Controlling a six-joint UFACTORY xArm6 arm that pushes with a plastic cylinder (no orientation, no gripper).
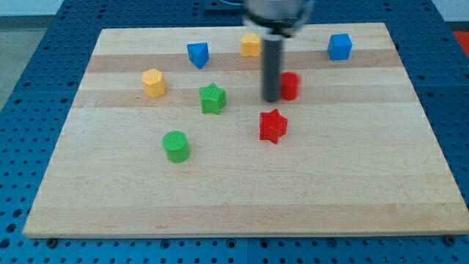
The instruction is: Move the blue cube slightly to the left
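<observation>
The blue cube (339, 46) sits near the view's top right of the wooden board (242, 198). My tip (270, 99) is at the end of the dark rod, well to the left of and below the blue cube. It is right beside the left side of a red block (291, 86); I cannot tell if they touch. A second blue block (198, 54), wedge-like in shape, lies at the top left of centre.
A yellow block (250, 45) sits behind the rod at the top. A yellow hexagonal block (154, 83) is at the left. A green star (212, 98), a red star (272, 125) and a green cylinder (176, 146) lie mid-board.
</observation>
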